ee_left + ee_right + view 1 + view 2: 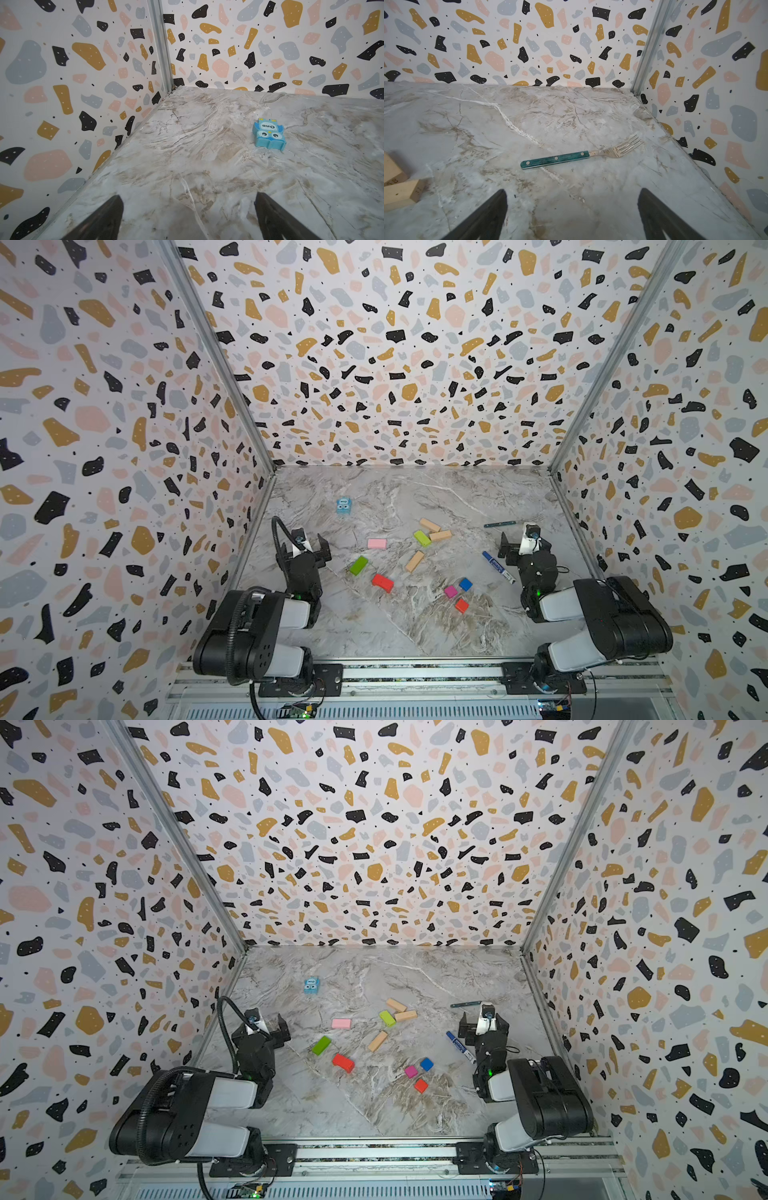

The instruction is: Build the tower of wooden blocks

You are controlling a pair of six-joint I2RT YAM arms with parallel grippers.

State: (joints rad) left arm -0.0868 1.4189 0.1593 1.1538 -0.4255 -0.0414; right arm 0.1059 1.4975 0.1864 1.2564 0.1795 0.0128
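Terrazzo-print walls close in a grey marble-patterned table [365,630], and no tower stands on it yet: every wood block lies flat and single, so you have the whole build ahead of you. Right of the table's middle, a plain tan wooden oblong [429,525] and a second tan oblong [440,535] lie close against a lime-green wooden oblong [422,538]. A third tan oblong [414,561] lies apart from them, closer to the near edge. Left of that group you have a pink wooden oblong [377,544], a second lime-green oblong [358,565] and a red wooden oblong [382,583], each on its own. A blue wooden cube [465,584], a magenta wooden cube [450,592] and an orange-red wooden cube [461,605] sit near one another toward the near edge, not touching. Leave the blue-capped marker pen [498,567], the pale blue box with cartoon eyes [268,134] and the green-handled metal fork [581,154]. Your left gripper [187,197] hangs by the left edge, facing the far left corner, jaws spread wide and empty. Your right gripper [571,193] hangs by the right edge, equally wide, holding nothing and touching nothing. I judge that gathering the tan oblongs into a base comes first.
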